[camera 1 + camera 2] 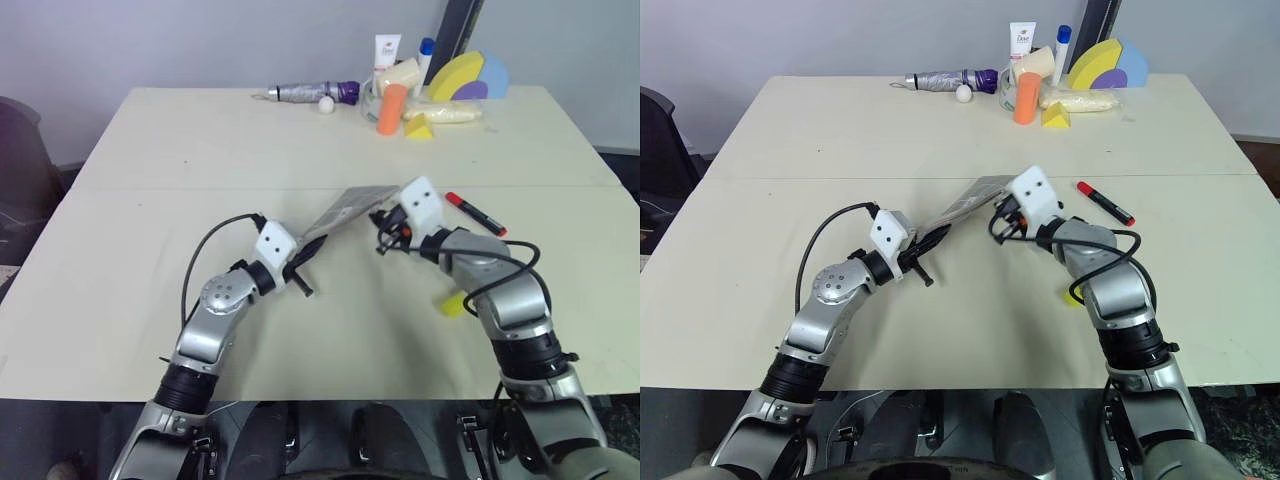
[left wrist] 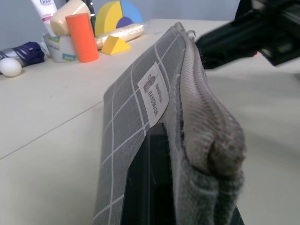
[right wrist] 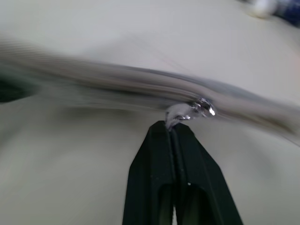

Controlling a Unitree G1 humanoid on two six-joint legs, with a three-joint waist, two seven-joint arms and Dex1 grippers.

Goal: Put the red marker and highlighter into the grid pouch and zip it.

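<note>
Fingertips of both grippers pinch the grid pouch, one at each end, above the table's middle.

Right gripper has its two black fingers pressed together on the cord zip pull at the pouch's far end; left gripper clamps the near end of the grid pouch between its fingers, zip edge uppermost. The pouch is held off the table, its long axis running from the left gripper away toward the table's far right corner, label side facing the robot's left. The red marker lies flat right of the table's middle, beside the right gripper, slanting with one end toward the far edge. The highlighter lies closer to the near edge, partly hidden behind the right forearm.
</note>
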